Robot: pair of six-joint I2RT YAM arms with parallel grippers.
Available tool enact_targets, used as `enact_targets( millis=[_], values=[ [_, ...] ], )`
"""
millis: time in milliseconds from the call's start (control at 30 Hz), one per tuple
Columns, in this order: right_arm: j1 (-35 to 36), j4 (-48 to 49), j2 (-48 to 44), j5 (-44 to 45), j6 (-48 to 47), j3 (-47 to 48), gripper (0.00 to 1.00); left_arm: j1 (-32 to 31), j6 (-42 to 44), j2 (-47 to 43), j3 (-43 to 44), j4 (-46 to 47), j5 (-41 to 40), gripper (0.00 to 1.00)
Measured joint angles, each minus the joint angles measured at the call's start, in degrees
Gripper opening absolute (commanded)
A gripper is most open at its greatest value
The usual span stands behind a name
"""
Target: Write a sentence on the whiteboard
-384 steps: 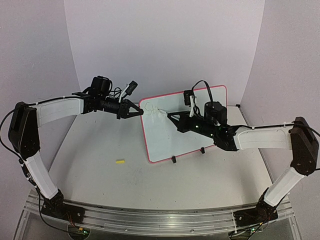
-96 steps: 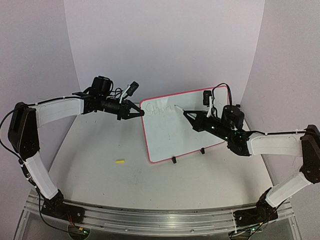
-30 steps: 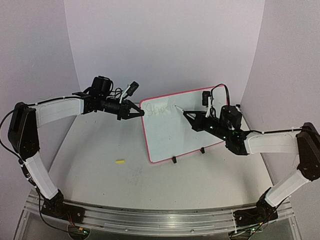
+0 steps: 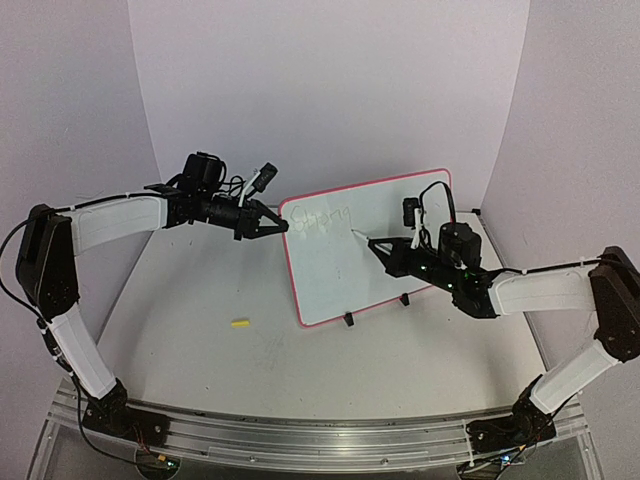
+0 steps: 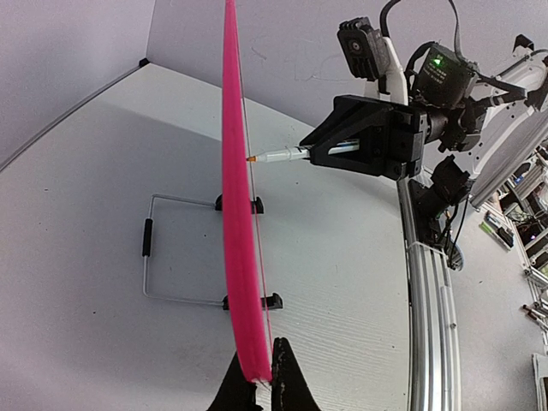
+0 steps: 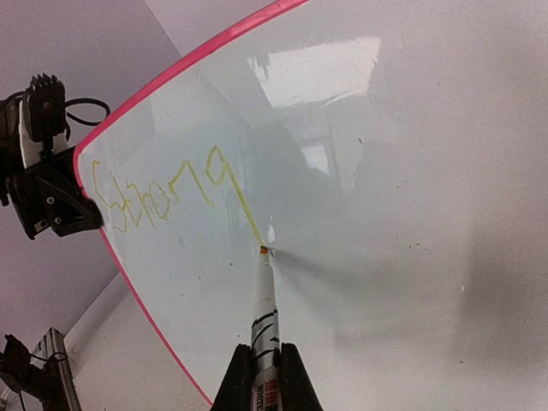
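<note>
The whiteboard stands tilted on black feet at the back of the table, pink-red rimmed. It shows edge-on in the left wrist view and fills the right wrist view. My left gripper is shut on its upper left corner. My right gripper is shut on a white marker, whose tip touches the board at the end of the g's long tail. The sentence reads "Strong" in yellow-green; it also shows faintly in the top view.
A small yellow marker cap lies on the table in front of the left arm. The board's wire stand sits behind it. A metal rail runs along the table's near edge.
The word has grown from its first letters to "Strong". My right gripper has moved down with the marker, drawing the g's tail. The left gripper has stayed on the corner.
</note>
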Motion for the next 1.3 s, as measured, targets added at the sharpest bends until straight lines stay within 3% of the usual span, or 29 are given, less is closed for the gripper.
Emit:
enact_targets(
  millis=[867, 1300],
  values=[
    [0.78, 1.80, 0.33, -1.60, 1.05, 1.01, 0.00, -0.03, 0.20, -0.02, 0.01, -0.08, 0.04, 0.00],
    [0.76, 2.96, -11.43, -1.45, 1.58, -2.36, 0.00, -0.15, 0.28, -0.13, 0.00, -0.13, 0.00, 0.00]
  ],
)
